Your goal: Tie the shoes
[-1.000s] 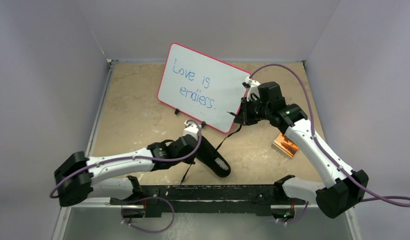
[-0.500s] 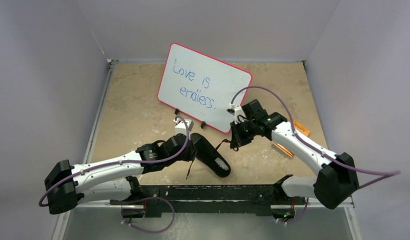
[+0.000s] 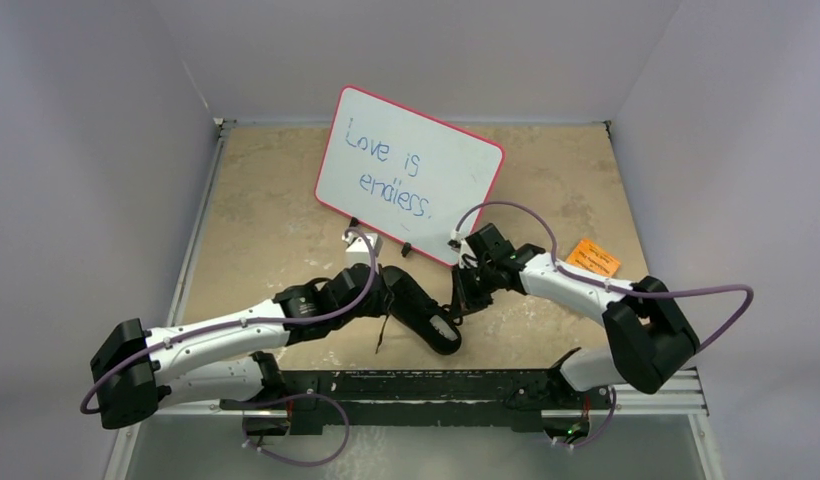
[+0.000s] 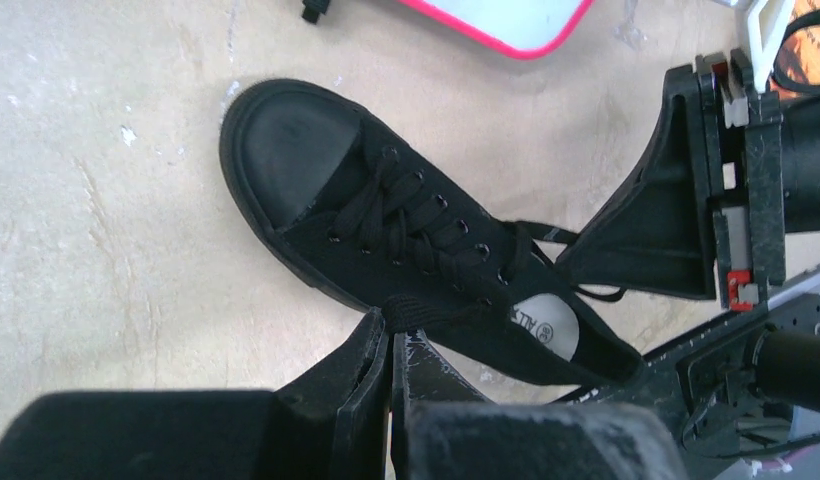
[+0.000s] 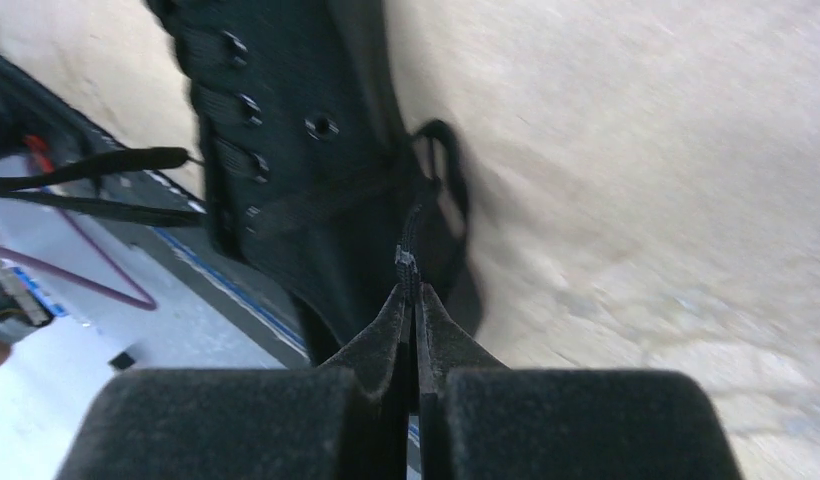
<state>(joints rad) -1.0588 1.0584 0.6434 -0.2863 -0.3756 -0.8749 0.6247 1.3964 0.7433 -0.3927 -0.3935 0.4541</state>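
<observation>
Sneaker (image 3: 421, 310) and both grippers meet near the front middle of the tan table (image 3: 276, 220), just ahead of the black rail (image 3: 406, 385) that carries the arm bases. The low-top is all black and lies on its sole, with the toe cap toward the back left and the heel opening toward the front right. Its laces (image 4: 406, 215) are criss-crossed through the eyelets and not tied in a bow. The left gripper (image 4: 391, 335) sits at the shoe's left flank beside the upper eyelets. Its fingers are pressed together with no gap, their tips touching the edge of the upper. Black on black, I cannot tell whether a lace lies between them. In the top view a loose lace strand (image 3: 381, 340) hangs from that spot toward the rail. The right gripper (image 5: 414, 295) is on the opposite flank, near the heel. Its fingers are pinched tight on a thin lace, whose tip (image 5: 401, 262) pokes out just above the fingertips, and a small loop of lace stands against the shoe's side beyond it. A pink-rimmed whiteboard (image 3: 411, 170) reading "Love is endless." stands propped behind the shoe, apart from it. An orange tag (image 3: 593, 258) lies on the table to the right, beside the right forearm.
</observation>
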